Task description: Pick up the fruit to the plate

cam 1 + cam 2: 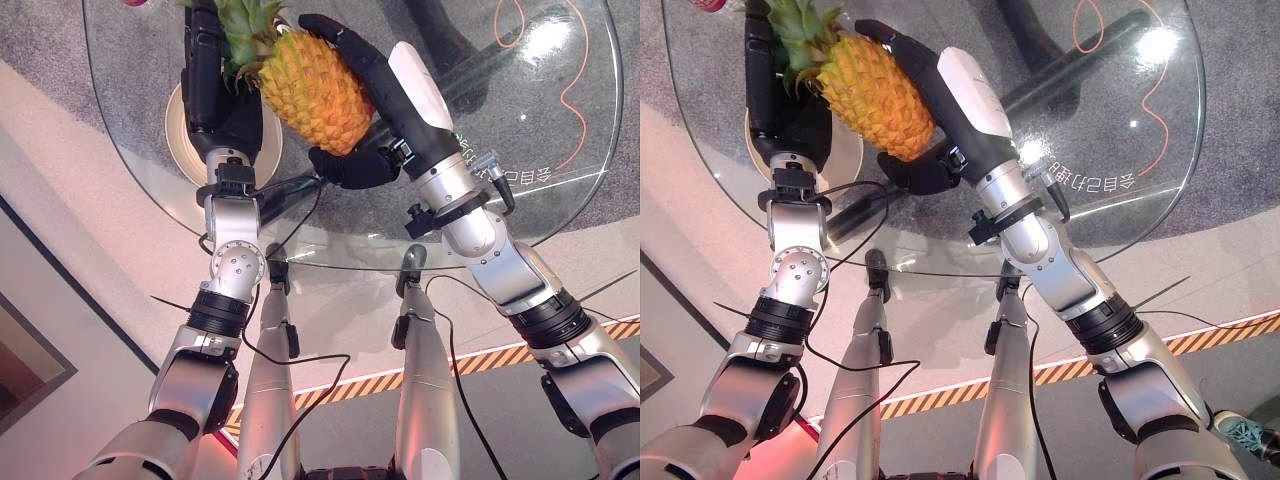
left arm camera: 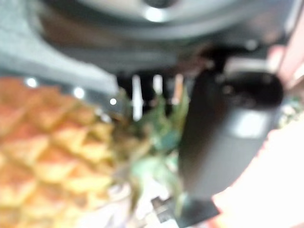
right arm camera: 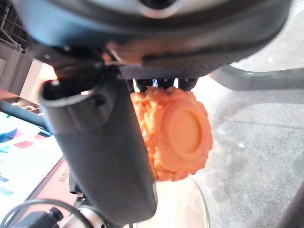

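A yellow-orange pineapple with a green crown is held above the glass table. My right hand is curled round its body, fingers over the far side and thumb under the base. The fruit's round base shows past the thumb in the right wrist view. My left hand is closed at the crown side of the pineapple, its thumb beside the leaves. A cream plate lies on the table beneath the left hand, partly hidden by it.
The round glass table's near rim curves just ahead of my arms. An orange cord loops on the grey floor at the far right. A pink thing sits at the table's far left. Yellow-black striped tape crosses the floor below.
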You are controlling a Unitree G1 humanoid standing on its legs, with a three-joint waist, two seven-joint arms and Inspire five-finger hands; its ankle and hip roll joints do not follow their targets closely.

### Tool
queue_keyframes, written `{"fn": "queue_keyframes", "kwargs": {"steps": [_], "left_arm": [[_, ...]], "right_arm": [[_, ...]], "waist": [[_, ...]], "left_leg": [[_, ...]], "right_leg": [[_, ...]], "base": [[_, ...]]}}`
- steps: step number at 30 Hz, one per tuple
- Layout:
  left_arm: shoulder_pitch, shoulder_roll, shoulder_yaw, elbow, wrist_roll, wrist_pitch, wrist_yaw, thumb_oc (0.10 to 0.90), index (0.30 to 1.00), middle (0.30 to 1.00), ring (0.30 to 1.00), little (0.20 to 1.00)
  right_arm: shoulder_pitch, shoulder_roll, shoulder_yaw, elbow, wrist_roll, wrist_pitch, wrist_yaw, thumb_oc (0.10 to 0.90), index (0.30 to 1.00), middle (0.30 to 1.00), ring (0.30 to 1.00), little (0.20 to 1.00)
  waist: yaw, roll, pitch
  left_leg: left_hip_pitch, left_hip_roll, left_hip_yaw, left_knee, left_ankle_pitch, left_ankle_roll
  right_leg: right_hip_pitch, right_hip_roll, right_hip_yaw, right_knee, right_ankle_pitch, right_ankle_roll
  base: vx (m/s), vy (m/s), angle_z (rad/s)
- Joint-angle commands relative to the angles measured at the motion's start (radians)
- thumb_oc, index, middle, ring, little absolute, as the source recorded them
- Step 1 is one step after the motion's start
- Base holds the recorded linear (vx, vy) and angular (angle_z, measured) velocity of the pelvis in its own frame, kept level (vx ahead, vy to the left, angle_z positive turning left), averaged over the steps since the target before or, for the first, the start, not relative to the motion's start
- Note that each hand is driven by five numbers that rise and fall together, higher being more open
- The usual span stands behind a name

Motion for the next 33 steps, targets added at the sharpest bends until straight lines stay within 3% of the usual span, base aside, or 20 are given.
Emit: {"fn": "queue_keyframes", "kwargs": {"steps": [1,18,33], "left_arm": [[-0.102,0.01,-0.005,-0.138,0.107,-0.116,-0.03,0.1,0.3,0.3,0.3,0.2],[-0.098,-0.003,0.041,-0.152,0.242,-0.205,0.104,0.1,0.3,0.3,0.3,0.2],[-0.104,-0.013,0.078,-0.161,0.229,-0.291,0.167,0.1,0.3,0.3,0.3,0.2]], "right_arm": [[-0.086,0.016,-0.087,-0.114,-0.01,-0.056,-0.095,0.8,0.9,0.9,0.9,0.9],[-0.072,0.028,-0.129,-0.111,-0.04,-0.062,-0.15,0.8,0.9,0.9,0.9,0.9],[-0.067,0.031,-0.136,-0.101,-0.043,-0.063,-0.162,0.8,0.9,0.9,0.9,0.9]], "waist": [[0.016,-0.025,-0.019],[0.016,-0.029,-0.019],[0.018,-0.031,-0.019]], "left_leg": [[-0.011,-0.027,-0.007,0.064,-0.053,0.011],[-0.016,-0.024,-0.009,0.066,-0.053,0.009],[-0.01,-0.021,-0.01,0.065,-0.06,0.006]], "right_leg": [[0.031,0.036,-0.036,-0.078,0.058,-0.021],[0.026,0.042,-0.036,-0.073,0.052,-0.024],[0.032,0.043,-0.036,-0.069,0.039,-0.025]], "base": [[0.0,0.0,0.0],[0.0,0.0,0.0],[0.0,0.0,0.0]]}}
